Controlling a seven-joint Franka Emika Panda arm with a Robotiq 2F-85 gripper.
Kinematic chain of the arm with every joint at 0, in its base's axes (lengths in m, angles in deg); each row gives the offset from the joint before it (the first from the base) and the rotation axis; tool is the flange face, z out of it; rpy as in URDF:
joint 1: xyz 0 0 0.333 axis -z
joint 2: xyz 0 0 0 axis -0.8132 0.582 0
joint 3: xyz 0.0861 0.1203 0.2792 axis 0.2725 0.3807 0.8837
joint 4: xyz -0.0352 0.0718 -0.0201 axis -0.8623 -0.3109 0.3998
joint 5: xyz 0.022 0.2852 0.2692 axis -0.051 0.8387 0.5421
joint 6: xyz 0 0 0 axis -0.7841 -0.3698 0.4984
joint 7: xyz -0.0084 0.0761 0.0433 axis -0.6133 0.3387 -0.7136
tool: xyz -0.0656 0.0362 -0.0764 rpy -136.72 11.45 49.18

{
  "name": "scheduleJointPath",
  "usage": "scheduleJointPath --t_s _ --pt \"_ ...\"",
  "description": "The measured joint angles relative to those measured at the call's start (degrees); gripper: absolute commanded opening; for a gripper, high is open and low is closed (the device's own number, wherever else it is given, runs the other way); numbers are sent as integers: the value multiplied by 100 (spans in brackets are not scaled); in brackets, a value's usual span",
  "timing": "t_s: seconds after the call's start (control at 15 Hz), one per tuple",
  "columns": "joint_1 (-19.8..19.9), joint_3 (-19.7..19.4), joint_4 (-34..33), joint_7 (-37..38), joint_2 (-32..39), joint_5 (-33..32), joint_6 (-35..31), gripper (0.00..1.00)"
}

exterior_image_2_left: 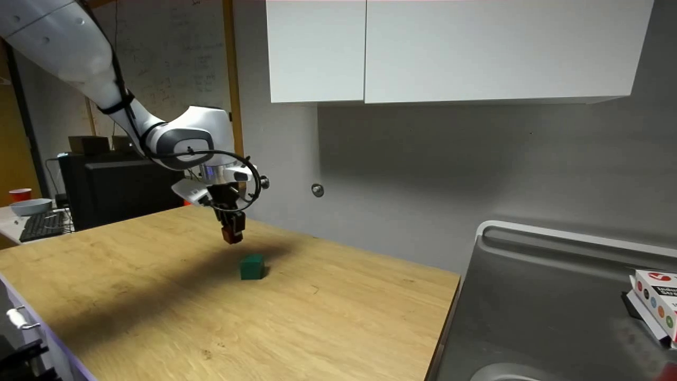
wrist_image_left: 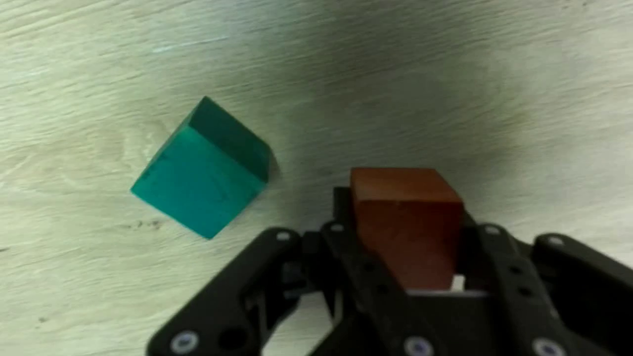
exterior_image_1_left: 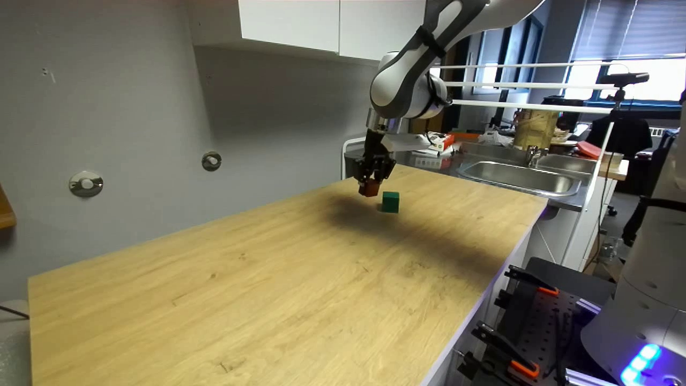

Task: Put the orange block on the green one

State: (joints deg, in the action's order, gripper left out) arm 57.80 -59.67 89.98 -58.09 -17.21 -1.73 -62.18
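Note:
The orange block [wrist_image_left: 409, 237] is a small orange-red cube between the two fingers of my gripper [wrist_image_left: 403, 217] in the wrist view. Both fingers press on its sides. In both exterior views the orange block [exterior_image_1_left: 369, 188] [exterior_image_2_left: 231, 236] hangs under my gripper [exterior_image_1_left: 371, 178] [exterior_image_2_left: 231, 222], above the table. The green block [wrist_image_left: 203, 178] sits on the table, to the left of my gripper in the wrist view and turned at an angle to it. The green block also shows in both exterior views [exterior_image_1_left: 390, 202] [exterior_image_2_left: 252, 267], a short way off to the side and lower, with nothing on top.
The wooden table [exterior_image_1_left: 257, 284] reaches the grey wall [exterior_image_1_left: 123, 134]. White cabinets [exterior_image_2_left: 476, 53] hang above it. A metal sink counter [exterior_image_2_left: 534, 296] adjoins one end, with a white box [exterior_image_2_left: 658, 299] on it. A black monitor [exterior_image_2_left: 124, 190] stands behind the table's far end.

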Motion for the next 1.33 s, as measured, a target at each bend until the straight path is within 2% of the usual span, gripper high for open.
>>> scheduleJointPath --t_s 0.67,1.33 --pt "513 -400 -224 -113 -4 21 47 18" --pt "550 -443 -143 -113 79 28 230 18"
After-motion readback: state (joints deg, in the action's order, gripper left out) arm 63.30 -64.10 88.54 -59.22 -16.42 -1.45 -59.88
